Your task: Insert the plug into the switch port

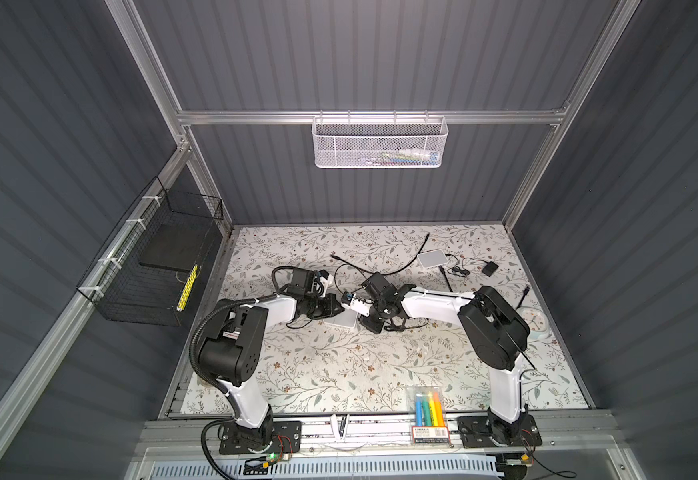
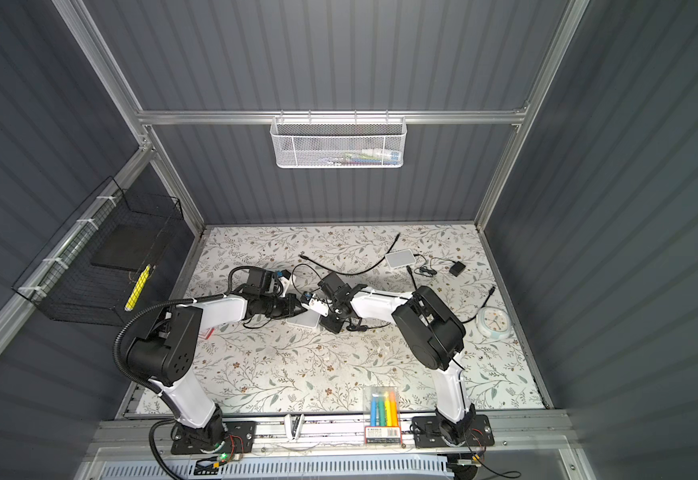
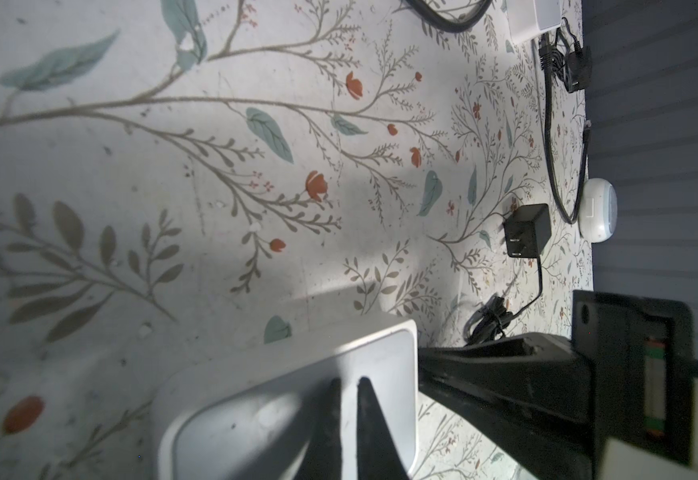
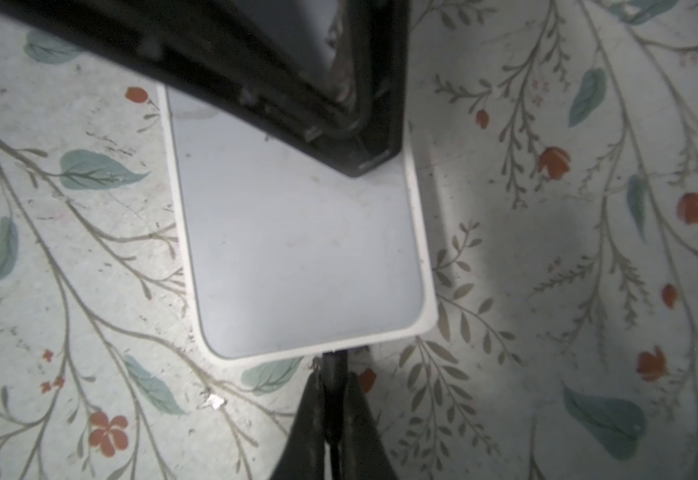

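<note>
On the floral bench (image 1: pixel 339 374), right jaws gripped a black plug (image 4: pixel 332 370), tip at a flat white switch (image 4: pixel 297 249); closed left jaws rested atop it.

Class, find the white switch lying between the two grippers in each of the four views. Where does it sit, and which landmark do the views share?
In a top view: the switch lies mid-scene on the floral table cover.
In a top view: the same spot.
Left wrist view: lower middle.
Right wrist view: centre, seen large.
Shared landmark: the floral table cover, around the switch in every view.
</note>
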{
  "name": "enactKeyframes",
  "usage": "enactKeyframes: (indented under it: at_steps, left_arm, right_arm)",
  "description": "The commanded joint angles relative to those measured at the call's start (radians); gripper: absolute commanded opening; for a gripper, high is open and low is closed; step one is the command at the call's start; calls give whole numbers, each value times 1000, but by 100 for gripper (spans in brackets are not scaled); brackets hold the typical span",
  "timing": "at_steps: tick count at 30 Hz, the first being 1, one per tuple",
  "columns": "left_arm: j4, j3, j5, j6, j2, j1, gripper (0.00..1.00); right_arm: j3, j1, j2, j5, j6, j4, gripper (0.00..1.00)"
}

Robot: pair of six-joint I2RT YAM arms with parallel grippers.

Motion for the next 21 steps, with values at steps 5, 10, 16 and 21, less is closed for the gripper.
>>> enactKeyframes:
  at_steps: [5, 10, 16, 21]
  left_arm:
    - [-225, 63, -189, 92, -90, 11, 38]
    - [-339, 97, -334, 138, -156, 23, 53]
    - [-346, 68, -331, 145, -142, 29, 54]
    - [-320, 53, -315, 142, -99, 29, 54]
  right_arm:
    - [18, 6, 18, -14, 15, 24, 0]
    - [7, 8, 15, -15, 23, 27, 0]
    - [8, 9, 13, -13, 24, 30, 0]
    - [9, 11, 14, -12, 24, 28, 0]
